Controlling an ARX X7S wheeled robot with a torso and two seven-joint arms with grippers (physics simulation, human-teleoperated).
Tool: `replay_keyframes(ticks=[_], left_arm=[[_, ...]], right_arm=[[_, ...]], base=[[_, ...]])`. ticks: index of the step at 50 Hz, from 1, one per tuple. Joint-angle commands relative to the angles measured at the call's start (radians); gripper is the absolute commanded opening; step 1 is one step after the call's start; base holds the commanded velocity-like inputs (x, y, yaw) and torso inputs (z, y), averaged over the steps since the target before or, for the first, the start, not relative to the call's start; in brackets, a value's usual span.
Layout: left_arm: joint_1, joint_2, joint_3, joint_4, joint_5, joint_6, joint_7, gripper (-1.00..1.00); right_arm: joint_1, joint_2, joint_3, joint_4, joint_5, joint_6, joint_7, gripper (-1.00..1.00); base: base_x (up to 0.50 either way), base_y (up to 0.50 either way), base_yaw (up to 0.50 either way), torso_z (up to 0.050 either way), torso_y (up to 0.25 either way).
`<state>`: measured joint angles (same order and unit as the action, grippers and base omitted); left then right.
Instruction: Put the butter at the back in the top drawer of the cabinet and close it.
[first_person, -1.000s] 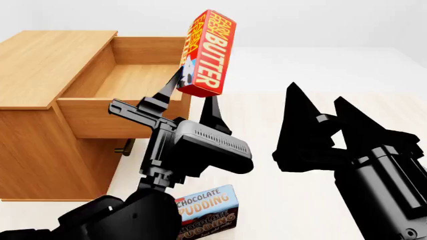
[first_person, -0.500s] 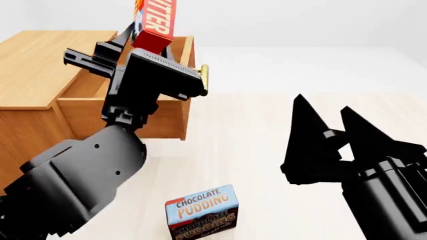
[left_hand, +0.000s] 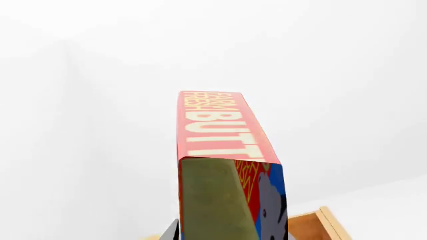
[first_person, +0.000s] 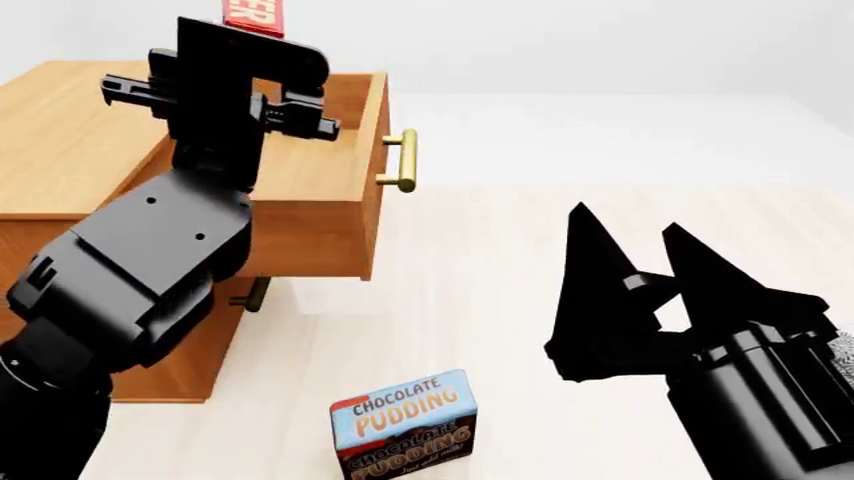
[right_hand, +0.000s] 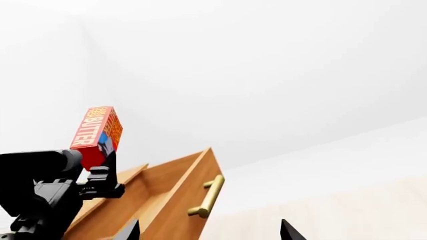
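The butter (left_hand: 220, 150) is a red-and-orange carton standing upright in my left gripper (first_person: 254, 28), which is shut on its lower end. Only its bottom edge (first_person: 254, 14) shows in the head view; the right wrist view shows the butter (right_hand: 97, 131) high over the pulled-out top drawer (first_person: 327, 200) of the cabinet (first_person: 80, 120). The drawer's brass handle (first_person: 400, 160) faces right. My right gripper (first_person: 627, 225) is open and empty, low and to the right of the cabinet, over the floor.
A brown-and-blue chocolate pudding box (first_person: 403, 425) stands on the pale floor in front of me. A lower drawer's handle (first_person: 254, 295) pokes out under the open drawer. My left arm hides most of the drawer's inside.
My left arm has swung up and to the left with the butter, from in front of the drawer to above it. The right gripper has barely shifted.
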<state>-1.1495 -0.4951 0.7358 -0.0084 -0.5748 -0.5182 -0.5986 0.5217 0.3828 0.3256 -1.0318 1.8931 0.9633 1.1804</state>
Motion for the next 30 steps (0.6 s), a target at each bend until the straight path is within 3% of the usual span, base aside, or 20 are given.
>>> replay_keyframes(ticks=[1, 19, 30], left_arm=[[-0.037, 0.045, -0.054, -0.126, 0.000, 0.054, 0.037, -1.00], [-0.120, 0.163, -0.018, -0.441, 0.040, 0.130, 0.151, -1.00], [-0.154, 0.203, -0.013, -0.537, 0.049, 0.152, 0.180, -1.00]], right_arm=[[-0.007, -0.024, 0.001, 0.002, -0.009, 0.028, -0.013, 1.00], [-0.043, -0.050, 0.041, 0.004, -0.033, 0.071, -0.074, 1.00], [-0.051, -0.057, 0.062, 0.015, -0.046, 0.090, -0.100, 1.00]], base=[[0.00, 0.00, 0.00, 0.000, 0.010], [0.00, 0.00, 0.00, 0.000, 0.001], [0.00, 0.00, 0.00, 0.001, 0.002]])
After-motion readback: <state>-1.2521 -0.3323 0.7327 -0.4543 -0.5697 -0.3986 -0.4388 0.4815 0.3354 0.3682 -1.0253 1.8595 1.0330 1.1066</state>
